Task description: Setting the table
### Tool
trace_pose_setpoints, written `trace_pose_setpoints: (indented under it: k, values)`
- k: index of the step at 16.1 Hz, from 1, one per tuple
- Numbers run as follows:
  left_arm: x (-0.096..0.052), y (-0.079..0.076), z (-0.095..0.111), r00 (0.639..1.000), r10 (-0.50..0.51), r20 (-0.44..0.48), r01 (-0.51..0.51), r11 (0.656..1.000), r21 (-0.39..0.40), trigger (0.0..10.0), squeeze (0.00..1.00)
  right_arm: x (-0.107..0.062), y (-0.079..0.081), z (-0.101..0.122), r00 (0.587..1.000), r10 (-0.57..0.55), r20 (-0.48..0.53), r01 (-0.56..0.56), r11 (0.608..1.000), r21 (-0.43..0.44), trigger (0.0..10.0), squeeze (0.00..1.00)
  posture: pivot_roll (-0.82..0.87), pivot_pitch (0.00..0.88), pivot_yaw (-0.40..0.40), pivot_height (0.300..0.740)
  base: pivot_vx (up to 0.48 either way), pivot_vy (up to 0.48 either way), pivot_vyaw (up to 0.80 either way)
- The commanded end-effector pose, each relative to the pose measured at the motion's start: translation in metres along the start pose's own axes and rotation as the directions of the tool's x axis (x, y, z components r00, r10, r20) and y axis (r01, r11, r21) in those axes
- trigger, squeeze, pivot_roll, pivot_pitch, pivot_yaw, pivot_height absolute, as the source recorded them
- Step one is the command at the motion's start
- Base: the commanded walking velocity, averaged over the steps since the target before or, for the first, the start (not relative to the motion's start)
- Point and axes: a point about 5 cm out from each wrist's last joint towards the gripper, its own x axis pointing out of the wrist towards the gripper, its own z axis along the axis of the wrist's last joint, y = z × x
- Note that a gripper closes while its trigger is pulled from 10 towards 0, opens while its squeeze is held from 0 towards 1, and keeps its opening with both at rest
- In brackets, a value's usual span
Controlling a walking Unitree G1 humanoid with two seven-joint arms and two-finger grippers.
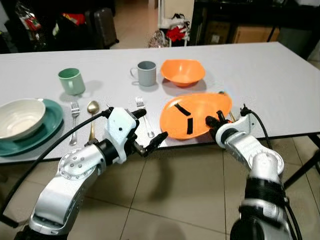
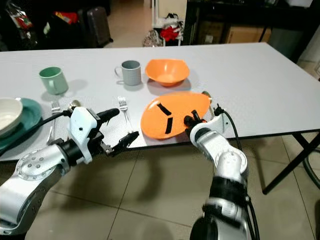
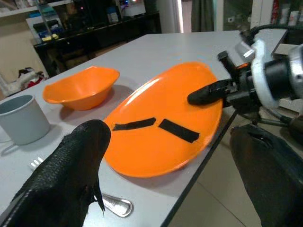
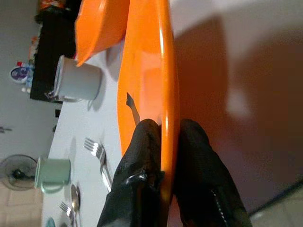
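Plate (image 1: 192,114), orange with two black strips, sits tilted at the near bench (image 1: 270,85) edge, its near rim pinched between the right gripper (image 1: 216,122) jaws; the right wrist view shows both fingers (image 4: 142,156) clamped on the rim. Left gripper (image 1: 145,132) hovers just off the bench edge, beside the plate's left rim, jaws spread wide and gripping nothing.

Left place looks set: white bowl (image 1: 19,117) on teal plate (image 1: 50,112), fork (image 1: 74,120) and spoon (image 1: 92,117) beside it, green mug (image 1: 71,80) behind.

Second place is partly done: grey mug (image 1: 145,73) and orange bowl (image 1: 182,71) stand further back, well apart from the near edge, second fork (image 1: 144,115) lies just left of the orange plate. Something small pokes out at the plate's far right rim, maybe a spoon, can't tell.

Left to do, my guess: lay the plate flat and square in front of its fork, then move the orange bowl onto it and pull the grey mug into line. Plate is close to the edge, so a slip off the bench is the risk.
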Motion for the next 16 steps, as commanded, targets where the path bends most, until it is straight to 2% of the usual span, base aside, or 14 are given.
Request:
trace_pose_setpoints:
  k: [1, 3, 4, 7, 8, 9, 10, 11, 13, 16]
  values:
    - [0.001, 0.002, 0.002, 1.000, -0.013, -0.005, 0.013, 1.000, 0.006, 10.0, 0.00, 0.005, 0.012, 0.006, 0.999, 0.042, 0.004, -0.042, 0.998, 0.040, 10.0, 0.00, -0.08, 0.006, 0.036, 0.740, 0.000, 0.000, 0.00]
    - [0.001, 0.002, 0.000, 1.000, -0.018, -0.022, 0.018, 1.000, -0.004, 10.0, 0.00, 0.014, 0.017, 0.008, 0.998, 0.053, -0.020, -0.051, 0.994, 0.094, 10.0, 0.00, -0.08, 0.008, 0.035, 0.740, 0.000, 0.000, 0.00]
    - [0.001, 0.002, -0.005, 0.997, -0.012, -0.071, 0.012, 1.000, -0.005, 10.0, 0.00, 0.020, 0.019, 0.009, 0.998, 0.049, -0.031, -0.045, 0.992, 0.114, 10.0, 0.00, -0.08, 0.010, 0.033, 0.740, 0.000, 0.000, 0.00]
    - [0.002, 0.006, -0.013, 0.993, 0.036, -0.115, -0.039, 0.999, -0.021, 10.0, 0.00, 0.030, 0.022, 0.009, 0.996, 0.039, -0.078, -0.029, 0.991, 0.130, 10.0, 0.00, -0.07, 0.014, 0.022, 0.740, 0.000, 0.000, 0.00]
    - [0.002, 0.005, -0.013, 0.993, 0.035, -0.114, -0.038, 0.999, -0.023, 10.0, 0.00, 0.031, 0.021, 0.011, 0.997, 0.027, -0.070, -0.018, 0.992, 0.127, 10.0, 0.62, -0.07, 0.014, 0.016, 0.740, 0.000, 0.000, 0.00]
    - [0.001, 0.004, -0.013, 0.993, 0.038, -0.114, -0.041, 0.999, -0.030, 10.0, 0.00, 0.033, 0.021, 0.012, 0.998, 0.025, -0.063, -0.017, 0.991, 0.129, 10.0, 0.84, -0.07, 0.015, 0.015, 0.740, 0.000, 0.000, 0.00]
    - [0.001, 0.004, -0.013, 0.992, 0.042, -0.116, -0.046, 0.998, -0.037, 10.0, 0.00, 0.034, 0.021, 0.014, 0.998, 0.026, -0.057, -0.019, 0.992, 0.127, 10.0, 0.95, -0.07, 0.014, 0.014, 0.740, 0.000, 0.000, 0.00]
    - [0.001, 0.005, -0.015, 0.991, 0.050, -0.122, -0.056, 0.997, -0.046, 10.0, 0.00, 0.037, 0.022, 0.016, 0.998, 0.036, -0.046, -0.029, 0.989, 0.145, 10.0, 1.00, -0.07, 0.014, 0.014, 0.740, 0.000, 0.000, 0.00]
    - [0.002, 0.006, -0.018, 0.988, 0.066, -0.139, -0.074, 0.996, -0.051, 10.0, 0.00, 0.040, 0.024, 0.018, 0.999, 0.039, -0.031, -0.034, 0.990, 0.138, 10.0, 1.00, -0.07, 0.012, 0.017, 0.740, 0.000, 0.000, 0.00]
    - [0.003, 0.010, -0.018, 0.986, 0.091, -0.140, -0.098, 0.994, -0.044, 10.0, 0.00, 0.042, 0.022, 0.021, 1.000, -0.012, -0.015, 0.013, 0.999, 0.049, 10.0, 1.00, -0.07, 0.008, 0.019, 0.740, 0.000, 0.000, 0.00]
